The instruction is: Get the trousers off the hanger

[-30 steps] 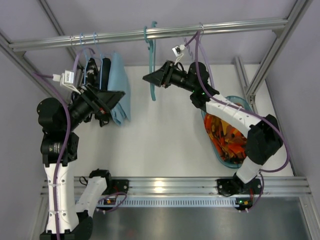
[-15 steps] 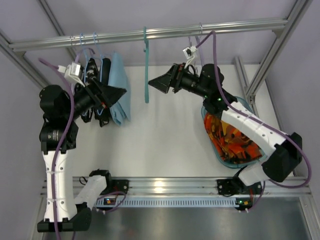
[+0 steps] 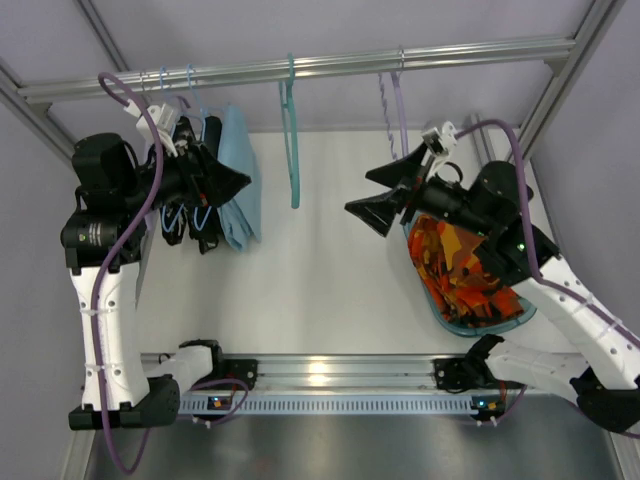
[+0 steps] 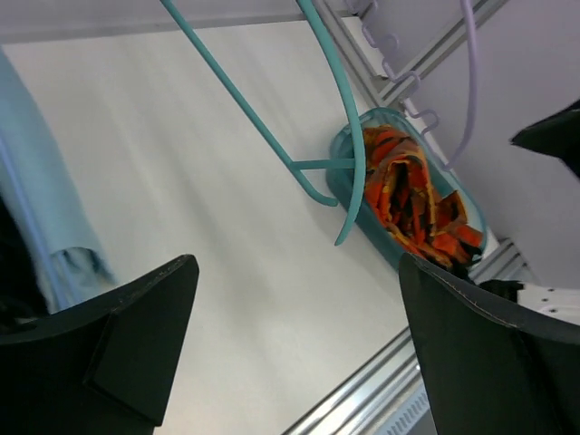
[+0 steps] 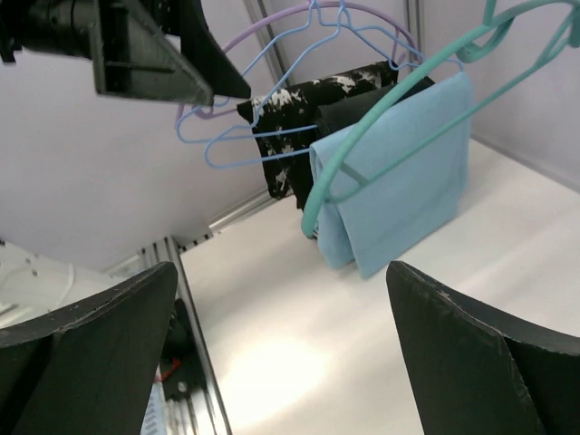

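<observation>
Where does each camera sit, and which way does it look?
Top external: fixed above and behind, looking down on table, rail, left arm and right arm.
Left wrist: on the left arm, facing right past the open left end effector at the hanger and trousers.
Right wrist: on the right arm, facing left past the open right end effector at the hanger and blue cloth.
Shared: all show the hanger.
</observation>
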